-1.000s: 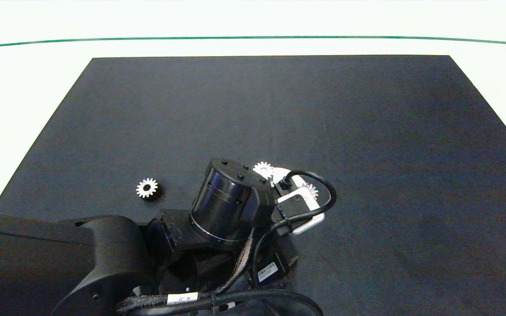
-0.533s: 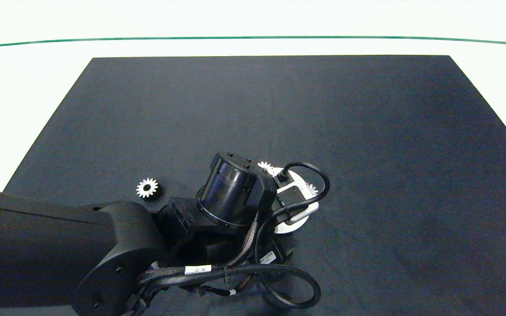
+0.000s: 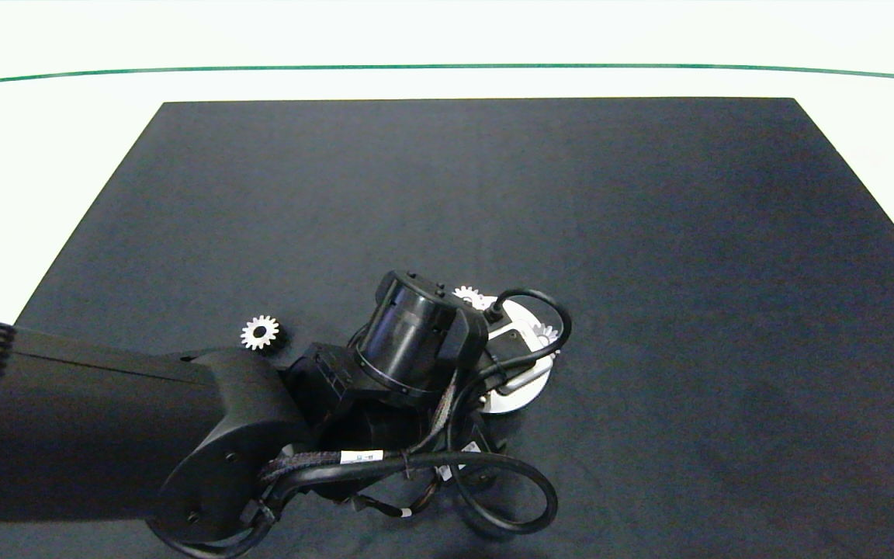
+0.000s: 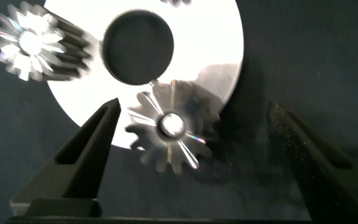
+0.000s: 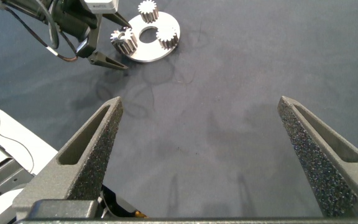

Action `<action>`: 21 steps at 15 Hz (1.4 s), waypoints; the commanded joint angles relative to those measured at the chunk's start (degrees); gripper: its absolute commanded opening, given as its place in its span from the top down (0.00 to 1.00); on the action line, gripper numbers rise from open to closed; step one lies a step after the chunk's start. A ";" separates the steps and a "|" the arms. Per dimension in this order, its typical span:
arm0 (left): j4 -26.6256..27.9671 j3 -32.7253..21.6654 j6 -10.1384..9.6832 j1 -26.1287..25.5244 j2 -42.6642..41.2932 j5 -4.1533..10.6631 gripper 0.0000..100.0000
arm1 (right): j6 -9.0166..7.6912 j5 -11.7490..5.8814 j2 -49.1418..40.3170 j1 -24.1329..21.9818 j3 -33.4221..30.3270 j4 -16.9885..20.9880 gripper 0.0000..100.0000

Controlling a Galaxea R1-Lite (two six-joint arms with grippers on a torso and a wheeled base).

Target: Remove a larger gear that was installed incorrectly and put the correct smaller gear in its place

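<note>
Left gripper (image 4: 191,134) is low over the round silver plate (image 4: 219,43), jaws spread wide, holding nothing. The larger gear (image 4: 171,127) sits between its fingers (image 4: 89,149), closer to the one on the plate side, with clear gaps on both sides and no contact. The gear lies flat on the plate's edge, partly overhanging the dark mat (image 3: 493,194), bore axis pointing straight up toward the wrist camera, teeth radiating outward. It is round, so there is no real long axis; the shiny centre suggests it sits on a pin.

The wide straddle looks like a pre-grasp: fingers set to close across the gear's diameter and lift it off along the pin.

Another small gear (image 4: 30,40) stands on the plate beyond the finger, past the plate's centre hole (image 4: 138,46).

The smaller gear (image 3: 261,333) lies flat on the mat, well away from the gripper, behind the left arm's elbow, hole up, untouched.

Right gripper (image 5: 204,155) hangs high and well apart from the plate, jaws wide, empty.
</note>
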 commanded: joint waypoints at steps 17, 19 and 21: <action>0.67 -2.71 -1.33 -0.13 1.67 0.09 0.43 | -1.05 0.13 -0.21 0.02 -0.07 0.08 0.00; 0.67 -2.62 -1.33 -0.13 1.67 0.09 0.47 | -1.05 0.13 -0.30 0.02 -0.07 0.08 0.00; 0.67 -2.54 -1.24 -0.13 1.75 0.09 0.50 | -1.05 0.13 -0.30 0.02 0.01 0.08 0.00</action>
